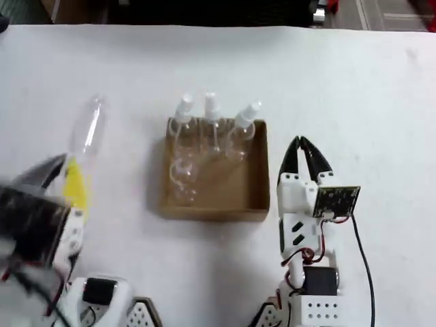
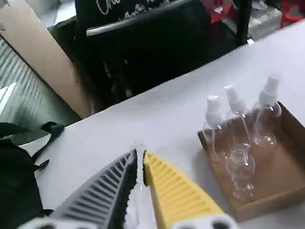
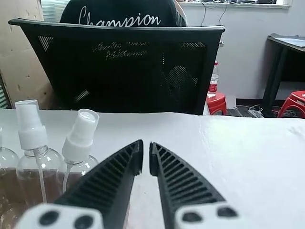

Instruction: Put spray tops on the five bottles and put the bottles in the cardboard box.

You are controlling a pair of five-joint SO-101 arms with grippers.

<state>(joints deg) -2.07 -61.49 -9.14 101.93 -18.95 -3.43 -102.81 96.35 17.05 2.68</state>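
Bottle point(image 1: 87, 126) on table by left tool point(image 1: 67, 165), near cardboard box point(image 1: 260, 177)

A white table point(image 1: 381, 102) is seen, with a black mesh office chair point(image 3: 119, 71) drawn up at its far edge. Behind the chair a pale wall point(image 3: 243, 33) is shown, with a dark desk point(image 3: 286, 52) and red plastic stools point(image 3: 218, 103) on the floor before it. A brown board point(image 2: 45, 62) is propped beside the chair.
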